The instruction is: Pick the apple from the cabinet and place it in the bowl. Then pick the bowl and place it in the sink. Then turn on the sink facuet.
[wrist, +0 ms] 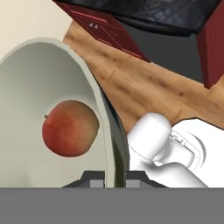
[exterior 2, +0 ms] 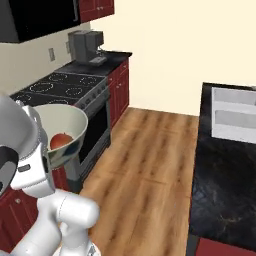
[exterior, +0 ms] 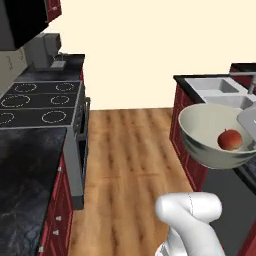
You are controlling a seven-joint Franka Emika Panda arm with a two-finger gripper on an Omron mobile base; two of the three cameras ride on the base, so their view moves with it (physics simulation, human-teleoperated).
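Note:
My gripper (wrist: 114,177) is shut on the rim of the pale grey-cream bowl (wrist: 35,78), one finger inside the wall and one outside. The red-orange apple (wrist: 70,128) lies inside the bowl. In the left base view the bowl (exterior: 200,125) hangs in the air at the right with the apple (exterior: 230,140) in it, just in front of the pale sink (exterior: 215,86) in the dark counter. A grey faucet post (exterior: 252,82) stands at the sink's right edge. In the right base view the bowl (exterior 2: 65,120) and apple (exterior 2: 61,140) sit behind my arm, far from the sink (exterior 2: 232,115).
A black stove (exterior: 40,102) with an oven front lines the left side, with a coffee machine (exterior 2: 85,46) behind it. Dark red wall cabinets (exterior 2: 97,7) hang above. Wooden floor (exterior: 130,150) runs between the two counter rows. A dark counter (exterior 2: 225,190) lies on the right.

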